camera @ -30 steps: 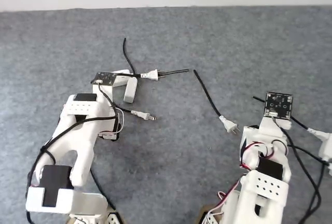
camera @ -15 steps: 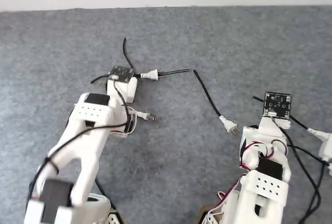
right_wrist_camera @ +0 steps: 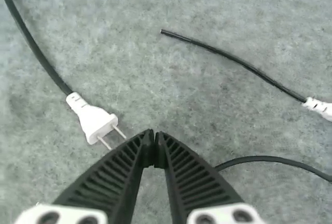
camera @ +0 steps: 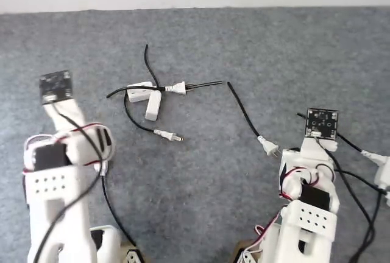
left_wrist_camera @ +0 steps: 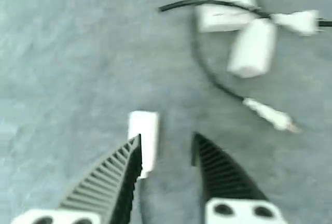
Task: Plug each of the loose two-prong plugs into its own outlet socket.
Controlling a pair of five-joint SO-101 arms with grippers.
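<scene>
High view: you had one outlet socket point(camera: 140, 91) and a second socket point(camera: 153, 106) touching, between the tabletop's point(camera: 201, 202) middle and its far edge. The first plug point(camera: 177, 87) lay just beside them, and a second plug point(camera: 167, 134) lay loose a little toward the near edge.

Left wrist view: the left gripper point(left_wrist_camera: 166, 149) had its fingers moderately apart, holding nothing. A small white block point(left_wrist_camera: 144, 137) lay beside one fingertip.

Right wrist view: the right gripper point(right_wrist_camera: 154, 140) had its fingers pressed together, empty. Its tips were just beside a third plug point(right_wrist_camera: 92, 120), whose prongs faced them.
</scene>
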